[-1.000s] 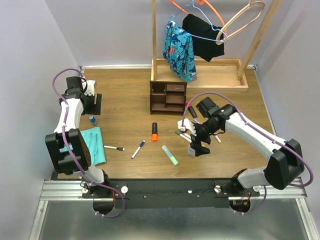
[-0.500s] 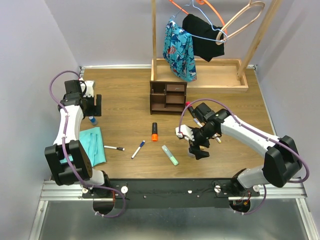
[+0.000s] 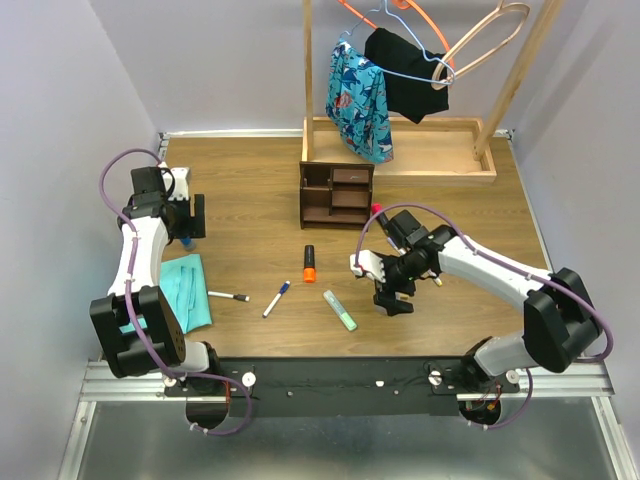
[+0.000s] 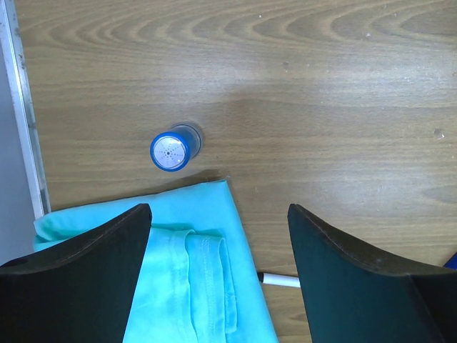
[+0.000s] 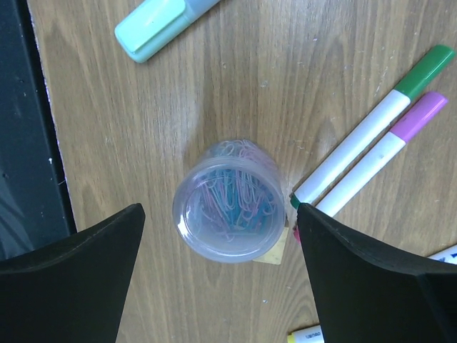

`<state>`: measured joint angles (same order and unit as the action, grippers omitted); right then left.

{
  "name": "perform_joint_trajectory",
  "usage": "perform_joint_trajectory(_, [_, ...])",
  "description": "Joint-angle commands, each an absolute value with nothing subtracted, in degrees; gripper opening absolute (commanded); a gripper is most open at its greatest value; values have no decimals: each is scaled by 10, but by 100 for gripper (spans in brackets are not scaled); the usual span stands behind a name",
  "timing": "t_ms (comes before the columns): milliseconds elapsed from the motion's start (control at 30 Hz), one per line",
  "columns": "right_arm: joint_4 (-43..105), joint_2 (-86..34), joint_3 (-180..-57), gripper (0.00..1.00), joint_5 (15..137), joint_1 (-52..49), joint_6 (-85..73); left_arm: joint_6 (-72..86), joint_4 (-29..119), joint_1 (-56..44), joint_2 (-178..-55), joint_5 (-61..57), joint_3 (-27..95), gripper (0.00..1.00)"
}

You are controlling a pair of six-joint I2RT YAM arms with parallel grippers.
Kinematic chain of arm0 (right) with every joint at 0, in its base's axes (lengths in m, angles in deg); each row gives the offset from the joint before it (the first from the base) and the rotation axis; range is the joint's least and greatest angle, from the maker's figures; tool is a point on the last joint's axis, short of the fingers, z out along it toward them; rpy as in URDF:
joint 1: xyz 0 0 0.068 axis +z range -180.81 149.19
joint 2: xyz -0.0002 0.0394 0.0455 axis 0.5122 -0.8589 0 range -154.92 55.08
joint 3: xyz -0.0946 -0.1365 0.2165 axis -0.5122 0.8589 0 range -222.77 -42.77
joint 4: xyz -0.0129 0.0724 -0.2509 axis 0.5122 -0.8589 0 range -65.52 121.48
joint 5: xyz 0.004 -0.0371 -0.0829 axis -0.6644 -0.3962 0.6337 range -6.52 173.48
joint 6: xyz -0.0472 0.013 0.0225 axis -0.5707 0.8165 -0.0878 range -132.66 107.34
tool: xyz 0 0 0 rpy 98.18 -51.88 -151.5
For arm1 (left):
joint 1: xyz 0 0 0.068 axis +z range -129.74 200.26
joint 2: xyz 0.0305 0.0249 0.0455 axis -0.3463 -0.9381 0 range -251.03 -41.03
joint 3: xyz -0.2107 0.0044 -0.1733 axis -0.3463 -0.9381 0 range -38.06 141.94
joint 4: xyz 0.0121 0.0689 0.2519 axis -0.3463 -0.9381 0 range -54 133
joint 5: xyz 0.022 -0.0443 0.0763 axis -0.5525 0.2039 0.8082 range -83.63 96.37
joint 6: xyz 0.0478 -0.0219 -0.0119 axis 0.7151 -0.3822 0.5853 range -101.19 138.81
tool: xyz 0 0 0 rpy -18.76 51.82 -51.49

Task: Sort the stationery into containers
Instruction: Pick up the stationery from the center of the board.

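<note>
Eraser (image 5: 277,254) (mostly hidden) behind tub (image 5: 227,199).

Organizer (image 3: 337,194) sitting upper centre on worktop (image 3: 250,190); highlighter (image 3: 309,264) lying below it. Folded cloth (image 3: 188,290) lying lower left, single marker (image 3: 229,296) lying just right of it. Tub (image 5: 227,209) standing mid-frame in right wrist view, two markers (image 5: 371,128) lying side by side at its right.

Light: even and diffuse from overhead in all three views. Tabletop (image 3: 250,230) bright, no hard glare, shadows soft-edged. Top view sharp corner to corner. Right wrist view: clear tub (image 5: 227,199) in focus with a faint sheen, my right fingers (image 5: 71,286) near-black and slightly soft. Left wrist view: wood grain crisp.
</note>
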<state>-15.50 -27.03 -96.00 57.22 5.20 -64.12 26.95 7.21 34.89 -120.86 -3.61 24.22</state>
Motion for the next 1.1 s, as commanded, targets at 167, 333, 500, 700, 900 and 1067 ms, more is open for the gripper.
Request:
perform_joint_trajectory(167, [-116,-275,-938,79,594,57,-620,255,93,351,-1205,-53,229,86])
perform_joint_trajectory(333, [-116,-276,-947,59,600,57,-612,254,100,352,-1214,-58,229,86])
perform_joint_trajectory(500, [-148,-282,-1002,33,603,56,-602,254,108,352,-1219,-63,229,86])
perform_joint_trajectory(700, [-210,-304,-1124,31,617,56,-578,261,123,352,-1228,-80,229,86])
perform_joint_trajectory(900, [-218,-372,-1249,31,671,55,-553,259,134,352,-1245,-99,236,86])
perform_joint_trajectory(1067, [-185,-451,-1335,30,713,55,-502,258,136,352,-1253,-109,243,86])
